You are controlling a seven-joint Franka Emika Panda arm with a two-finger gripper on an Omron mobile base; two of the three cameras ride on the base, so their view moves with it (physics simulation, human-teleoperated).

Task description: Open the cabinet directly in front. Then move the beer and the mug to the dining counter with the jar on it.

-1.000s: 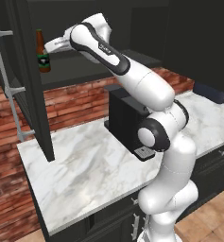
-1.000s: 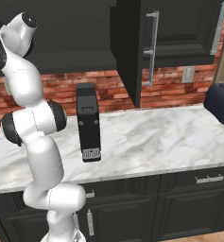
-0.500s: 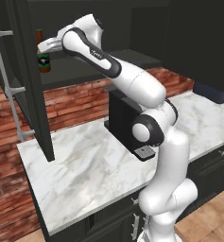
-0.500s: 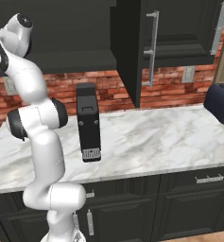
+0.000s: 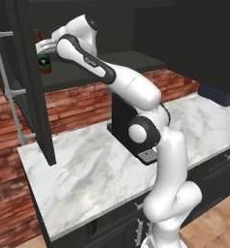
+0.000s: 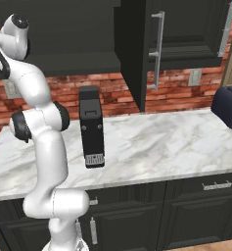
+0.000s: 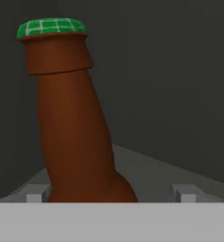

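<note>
The black cabinet (image 5: 103,64) stands open, its left door (image 5: 35,87) swung out beside the arm and its right door (image 6: 132,59) out too. On the dark shelf stands the beer (image 5: 44,64), a brown bottle with a green cap (image 7: 52,27). My gripper (image 5: 44,47) is inside the cabinet at the bottle's neck. In the hand view the neck (image 7: 75,132) rises between the two finger tips (image 7: 35,194), nearer the left one, and the gripper (image 7: 109,193) is open around it. The mug, the jar and the dining counter are out of view.
A black coffee machine (image 5: 125,121) (image 6: 91,125) stands on the marble worktop (image 5: 82,169) under the cabinet, close behind the arm. A dark toaster (image 6: 227,105) sits at the far right. The brick wall (image 6: 176,86) backs the worktop, with black base cabinets (image 6: 186,211) below.
The hand has pushed further left into the cabinet, from beside the beer to around its neck. The bottle has tipped a little to the left.
</note>
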